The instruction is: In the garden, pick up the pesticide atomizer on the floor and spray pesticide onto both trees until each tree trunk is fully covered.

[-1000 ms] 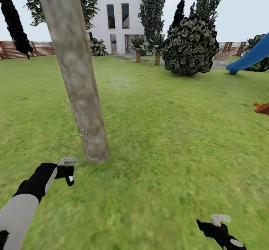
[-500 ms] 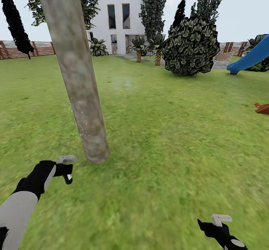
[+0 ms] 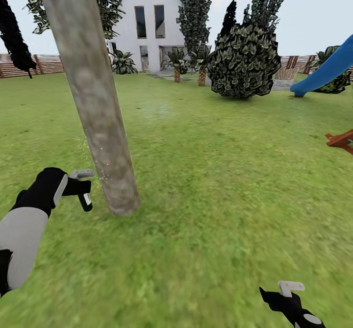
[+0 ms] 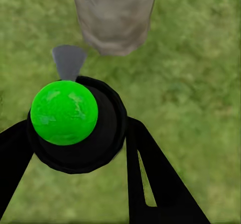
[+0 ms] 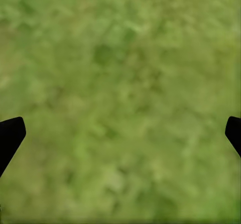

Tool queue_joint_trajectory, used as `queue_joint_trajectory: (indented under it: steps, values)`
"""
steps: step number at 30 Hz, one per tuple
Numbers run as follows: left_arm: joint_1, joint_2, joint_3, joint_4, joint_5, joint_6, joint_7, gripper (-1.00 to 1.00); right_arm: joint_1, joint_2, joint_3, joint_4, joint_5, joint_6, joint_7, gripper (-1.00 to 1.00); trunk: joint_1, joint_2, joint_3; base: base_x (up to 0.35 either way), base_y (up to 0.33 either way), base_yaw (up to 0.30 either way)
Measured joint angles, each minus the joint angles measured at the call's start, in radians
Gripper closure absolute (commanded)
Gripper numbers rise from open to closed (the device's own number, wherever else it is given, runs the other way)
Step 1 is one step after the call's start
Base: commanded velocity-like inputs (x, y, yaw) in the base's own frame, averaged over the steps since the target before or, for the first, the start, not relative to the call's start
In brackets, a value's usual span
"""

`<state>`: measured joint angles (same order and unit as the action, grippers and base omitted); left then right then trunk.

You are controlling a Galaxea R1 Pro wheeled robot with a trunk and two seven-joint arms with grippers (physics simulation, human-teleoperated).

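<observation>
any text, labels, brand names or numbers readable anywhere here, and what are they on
None: no word, number or sign can be read in these pictures.
pesticide atomizer, held in the left gripper: a small white patch shows on its side, too small and blurred to read.
Its round green spot is plain, with no print.
house and fence: no signs visible.

No text, label or number can be read — anywhere in these views.

Bright, even daylight with no cast shadows; the grass (image 5: 120, 83) renders soft and blurry up close.
</observation>
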<state>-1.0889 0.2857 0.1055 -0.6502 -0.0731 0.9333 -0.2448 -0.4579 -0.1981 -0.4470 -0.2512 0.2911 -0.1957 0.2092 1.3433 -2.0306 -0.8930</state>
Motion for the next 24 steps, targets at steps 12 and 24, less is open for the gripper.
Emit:
queue_joint_trajectory:
  steps: [12,24]
  values:
    - [-0.001,0.015,-0.001,-0.001,-0.016,0.003,-0.003,1.00,0.000,0.007,0.001,0.001,0.000,0.001,0.000,-1.00,0.000,0.000,0.000,0.000,0.025,-0.055]
    - [0.146,-0.001,0.004,-0.092,-0.086,-0.014,-0.008,1.00,0.000,-0.006,-0.002,-0.001,0.000,0.000,0.000,-1.00,0.000,0.000,0.000,0.000,0.005,-0.002]
